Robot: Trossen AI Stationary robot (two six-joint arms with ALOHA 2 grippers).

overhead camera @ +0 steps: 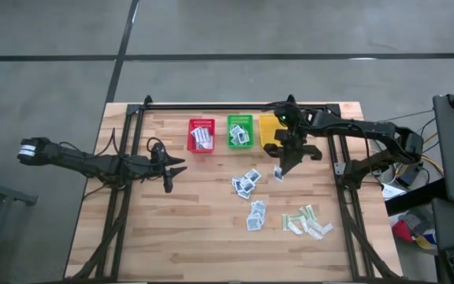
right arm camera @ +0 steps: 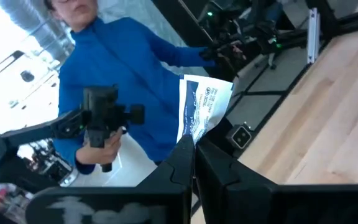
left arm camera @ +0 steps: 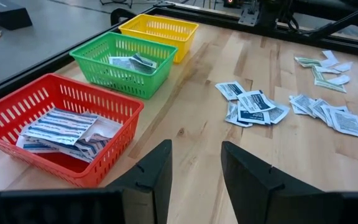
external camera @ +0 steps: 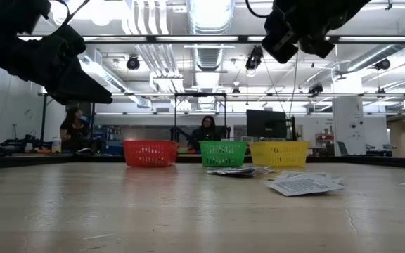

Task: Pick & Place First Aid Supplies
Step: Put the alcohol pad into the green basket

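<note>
Packet [right arm camera: 202,112] white with blue print nipped in my right pincer [right arm camera: 194,144], raised near yellow basket [overhead camera: 268,126], my left pincer [left arm camera: 194,163] part open over bare left boards, loose packets [overhead camera: 247,183] mid-table, right edge close.

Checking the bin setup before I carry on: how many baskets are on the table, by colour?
Red basket: 1
Green basket: 1
Yellow basket: 1
Total: 3 baskets
</note>
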